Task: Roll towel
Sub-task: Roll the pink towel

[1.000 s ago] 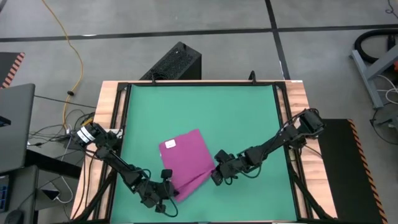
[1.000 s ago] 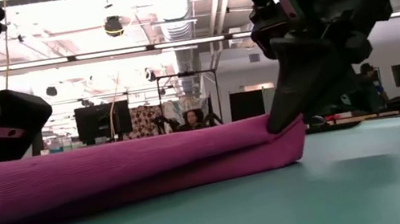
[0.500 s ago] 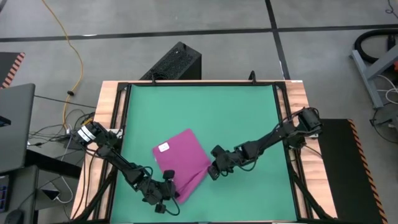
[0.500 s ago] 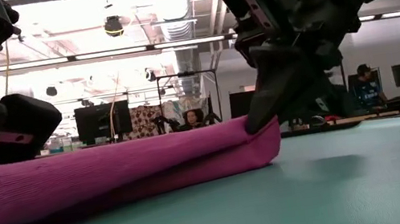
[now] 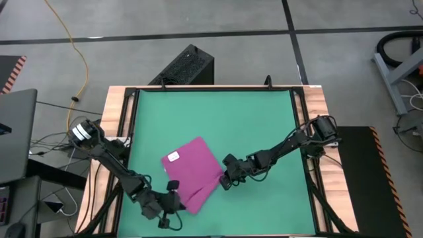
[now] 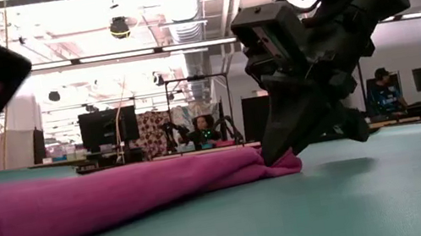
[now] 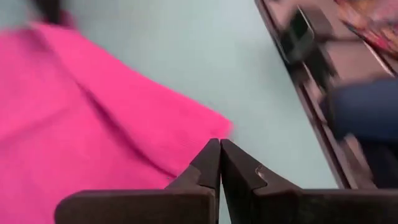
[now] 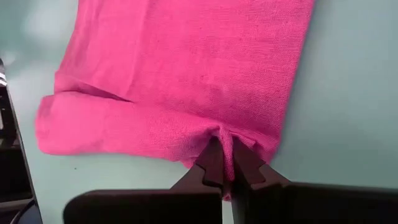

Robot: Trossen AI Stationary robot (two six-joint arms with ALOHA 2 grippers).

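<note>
High view: your towel (image 5: 192,172) lies toward the front edge of the tabletop (image 5: 218,112), left of centre, white tag (image 5: 173,157) facing up. The right gripper (image 5: 225,182) meets its right corner; the left gripper (image 5: 176,201) sits just off the front fold.

Low view: a low roll has started; keep the pinched edge low and travel level.

Left wrist view: your fingers are pressed together, empty, beside the cloth.

Right wrist view: the fingers pinch the folded edge; hold that pinch firm and roll evenly.
</note>
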